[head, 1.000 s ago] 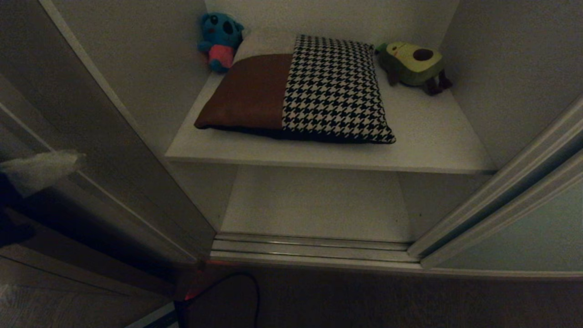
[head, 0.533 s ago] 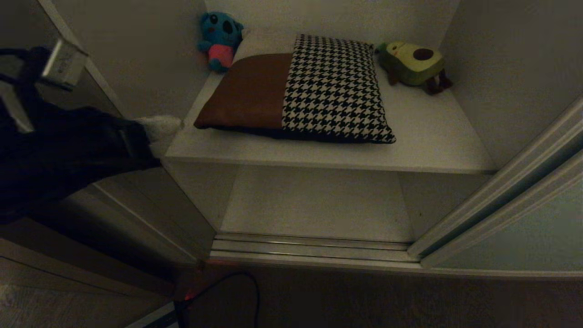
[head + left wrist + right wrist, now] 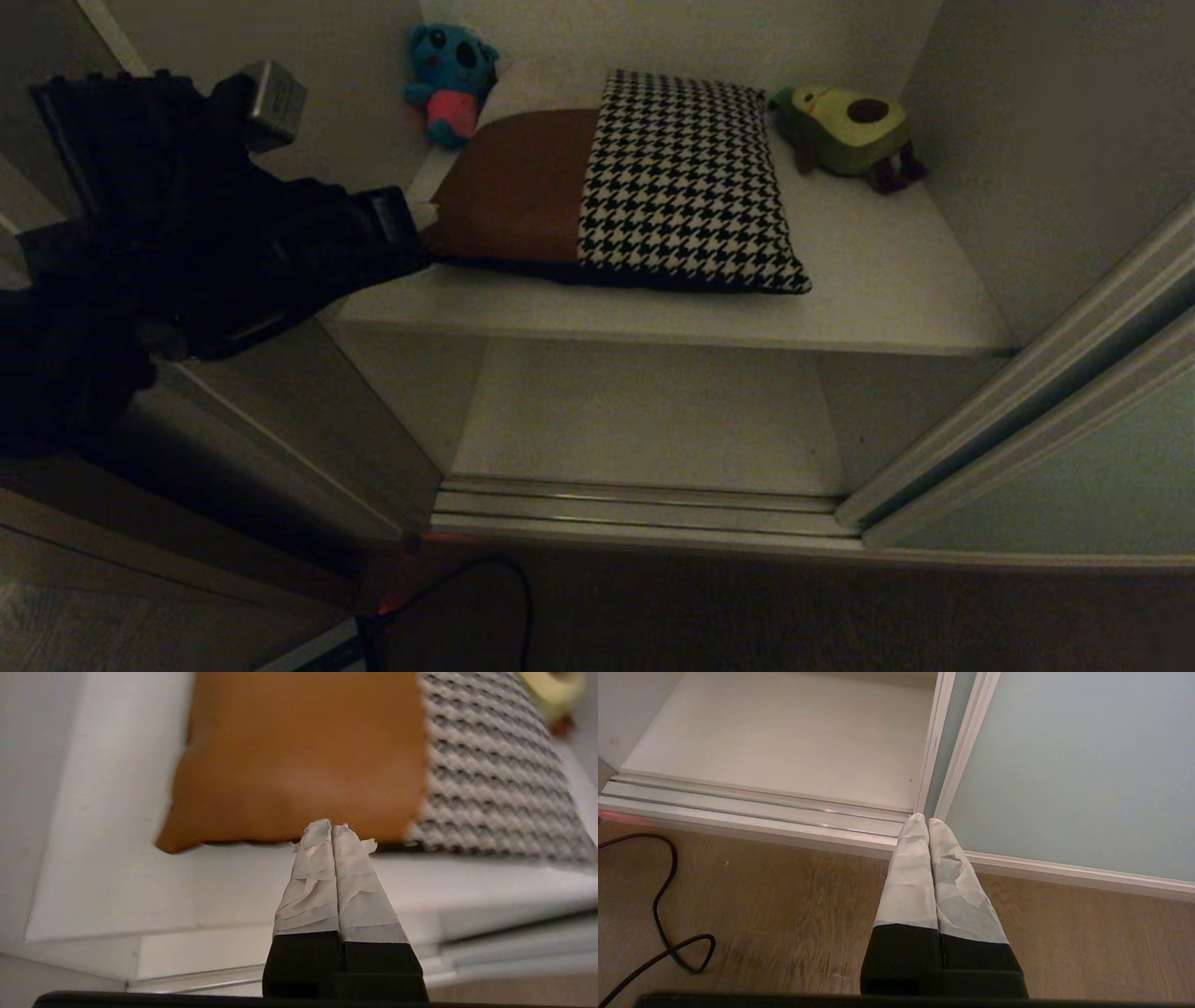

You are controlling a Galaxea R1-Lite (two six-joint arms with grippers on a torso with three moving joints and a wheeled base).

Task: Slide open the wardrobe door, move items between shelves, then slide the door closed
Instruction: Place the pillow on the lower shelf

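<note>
The cushion (image 3: 635,177), patched in brown and black-and-white houndstooth, lies flat on the upper white shelf (image 3: 887,280). My left arm (image 3: 215,243) reaches in from the left at shelf height. In the left wrist view, my left gripper (image 3: 331,828) is shut and empty, its taped tips just short of the brown part of the cushion (image 3: 299,756) at the near edge. The sliding wardrobe door (image 3: 1055,485) stands pushed to the right, leaving the compartment open. My right gripper (image 3: 928,821) hangs shut and empty above the wood floor, by the lower corner of the door (image 3: 1064,765).
A blue plush toy (image 3: 453,79) sits at the back left of the upper shelf and an avocado plush (image 3: 850,131) at the back right. The lower shelf (image 3: 644,420) holds nothing. A black cable (image 3: 467,597) loops on the floor before the door track (image 3: 635,513).
My left arm has swung up from the lower left and in over the shelf's left edge, toward the cushion's brown corner. Its gripper stayed shut. The cushion and toys have not moved.
</note>
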